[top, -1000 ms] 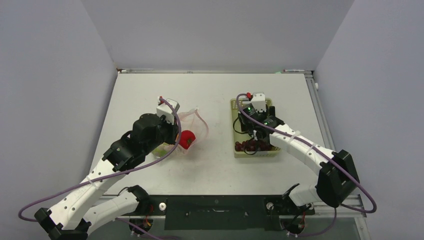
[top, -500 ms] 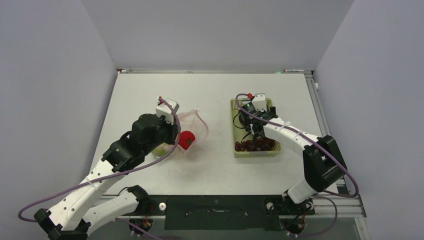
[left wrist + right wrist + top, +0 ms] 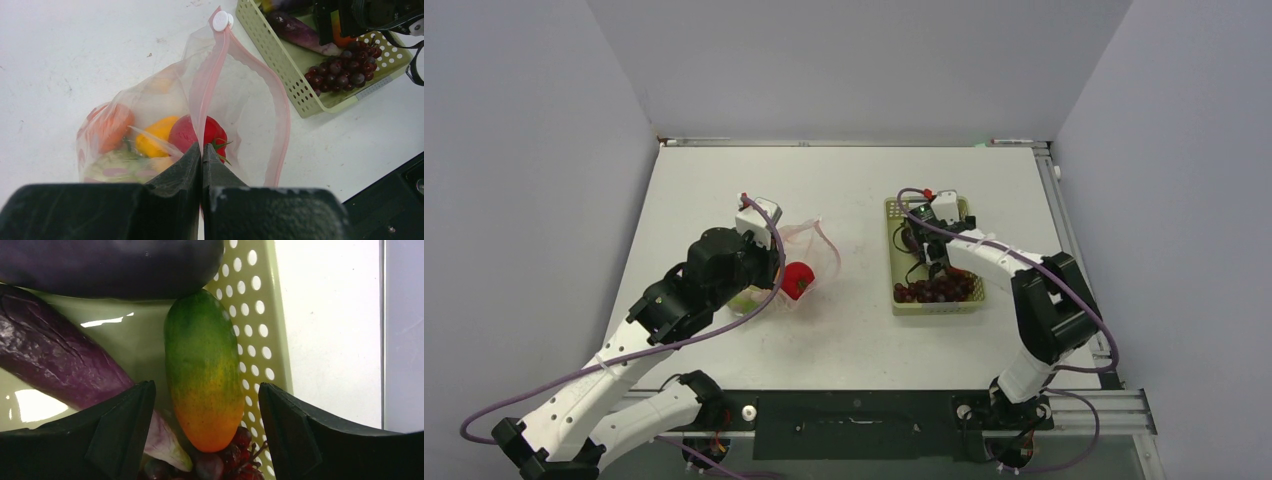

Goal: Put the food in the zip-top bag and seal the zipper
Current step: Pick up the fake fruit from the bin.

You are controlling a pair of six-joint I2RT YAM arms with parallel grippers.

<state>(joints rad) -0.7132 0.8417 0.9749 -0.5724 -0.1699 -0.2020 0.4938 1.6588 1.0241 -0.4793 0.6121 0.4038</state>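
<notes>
The left claw [image 3: 202, 150] is pinched tight on the zipper [image 3: 212, 75], gripping one lip of the bag [image 3: 245, 105] at its near end. This seems meant to lift that lip and hold the mouth gaping toward the basket [image 3: 280, 55] so food can be dropped in. The bag lies on the left of the counter [image 3: 75, 50]. It is thin, clear and crinkly, and its pink strip loops round the opening to a small white slider [image 3: 220, 21] at the far corner. Through the film show a glossy red tomato [image 3: 200, 132] with a green stalk, a yellow pepper [image 3: 152, 140], an orange [image 3: 112, 125] and what looks like a pale apple [image 3: 117, 165] beneath them. The right claw [image 3: 204, 386] hangs low in the basket, well to the right. Its jaws are wide and straddle a smooth, oblong fruit [image 3: 202, 375] that shades from green to orange. A gap shows on each side, so nothing is gripped yet, and the stance looks like the set-up for a pick. The fruit lies along the basket's perforated, pale yellow-green plastic wall, beside a wrinkled purple eggplant [image 3: 50, 360]. A cluster of small dark red grapes [image 3: 230, 450] sits at its orange tip. The zipper is unsealed.
</notes>
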